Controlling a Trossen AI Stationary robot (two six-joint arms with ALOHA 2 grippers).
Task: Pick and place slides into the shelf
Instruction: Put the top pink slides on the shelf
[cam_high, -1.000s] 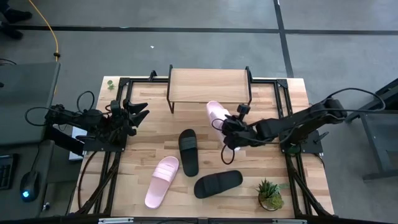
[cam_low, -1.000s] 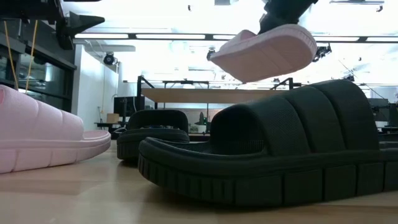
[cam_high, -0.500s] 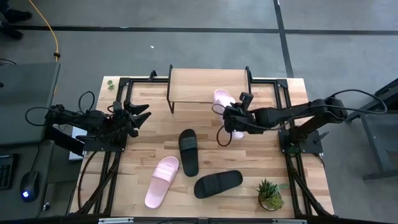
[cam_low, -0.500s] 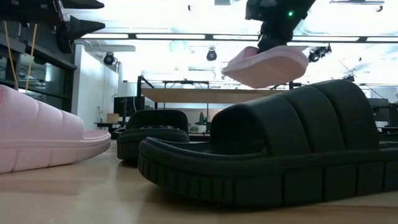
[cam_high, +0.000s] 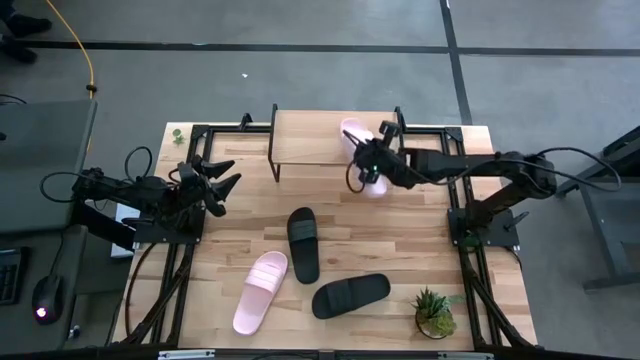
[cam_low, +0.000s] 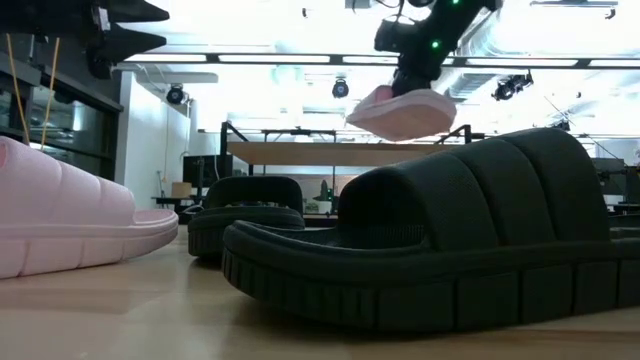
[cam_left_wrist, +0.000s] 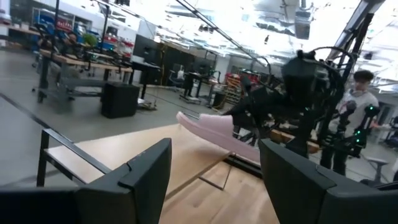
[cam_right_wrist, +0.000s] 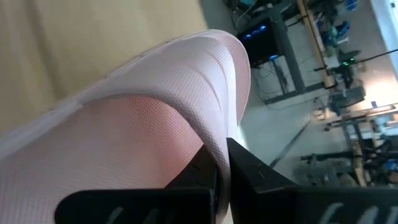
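Observation:
A light pink slide (cam_high: 352, 130) hangs in the air over the right end of the shelf (cam_high: 320, 137), with my right gripper (cam_high: 365, 163) shut on it. In the low view this slide (cam_low: 405, 112) floats above the shelf board (cam_low: 320, 153). Two black slides (cam_high: 303, 243) (cam_high: 350, 295) and a second pink slide (cam_high: 260, 290) lie sole-down on the table. My left gripper (cam_high: 228, 180) waits open near the table's left edge. Its wrist view looks across the shelf top (cam_left_wrist: 137, 152) at the held slide (cam_left_wrist: 214, 132). My right gripper pinches the pink slide's strap at its edge (cam_right_wrist: 214, 140) between the two fingers (cam_right_wrist: 199, 171). It reaches in roughly level from the table's right side. The slide is lifted clear and lies about level over the shelf's right end, its length running from near to far.
A small potted plant (cam_high: 435, 312) stands at the table's near right corner. Black frame rails (cam_high: 190, 215) run along both sides of the table. The shelf's black legs (cam_high: 276, 150) stand at its ends. A person (cam_left_wrist: 360, 106) stands in the room beyond the table.
My right gripper has carried the pink slide toward the table's far edge, from the bare table in front of the shelf to over the shelf's right end. The slide has stayed lifted and has turned slightly.

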